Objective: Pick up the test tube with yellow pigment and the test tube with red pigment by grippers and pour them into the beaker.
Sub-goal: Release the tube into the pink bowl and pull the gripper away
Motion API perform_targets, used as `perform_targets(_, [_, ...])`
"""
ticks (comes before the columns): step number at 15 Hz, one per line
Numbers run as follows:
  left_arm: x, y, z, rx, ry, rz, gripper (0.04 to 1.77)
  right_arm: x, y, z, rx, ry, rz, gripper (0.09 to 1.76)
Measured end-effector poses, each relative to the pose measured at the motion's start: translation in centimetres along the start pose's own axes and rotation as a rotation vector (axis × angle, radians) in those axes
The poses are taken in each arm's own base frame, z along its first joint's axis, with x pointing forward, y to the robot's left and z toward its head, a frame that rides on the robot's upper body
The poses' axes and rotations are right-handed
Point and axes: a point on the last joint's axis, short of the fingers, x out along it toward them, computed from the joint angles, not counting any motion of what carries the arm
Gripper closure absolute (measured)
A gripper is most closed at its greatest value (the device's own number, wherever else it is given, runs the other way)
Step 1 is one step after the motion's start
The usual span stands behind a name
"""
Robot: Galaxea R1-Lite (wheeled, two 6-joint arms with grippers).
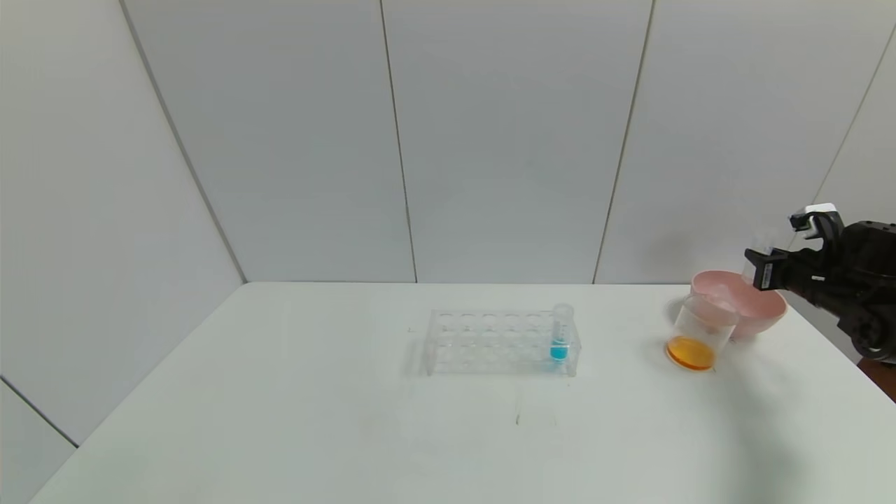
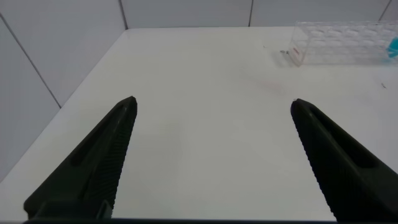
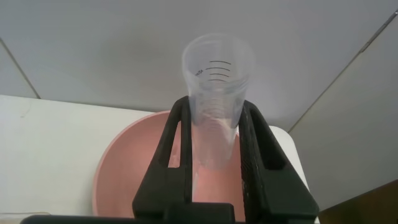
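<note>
right gripper (image 1: 764, 269) clamped, left gripper (image 2: 211, 162) spread

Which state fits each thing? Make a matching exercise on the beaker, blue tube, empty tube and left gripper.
1 beaker
2 blue tube
3 empty tube
4 left gripper

a stands in the rack
b open over the table
c holds orange liquid
d held by the right gripper over the bowl

Pairs: 1-c, 2-a, 3-d, 4-b

Rack (image 1: 500, 343) mid worktop (image 1: 280, 420); beaker (image 1: 696, 339) well right of it, bowl (image 1: 742, 301) just behind beaker, right claw (image 1: 766, 262) over bowl.
</note>
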Motion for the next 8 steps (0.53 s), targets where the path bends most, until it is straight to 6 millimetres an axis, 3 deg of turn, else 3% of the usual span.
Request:
perform_targets(3, [0.00,0.00,0.00,0.000,0.000,0.000,0.05,-0.04,0.55,-0.38,-0.003,0.015,0.015,0.95])
perform_targets(8, [0.00,0.00,0.00,0.000,0.000,0.000,0.05,-0.25,0.80,0.06,-0.008,0.006,0.011,0.56])
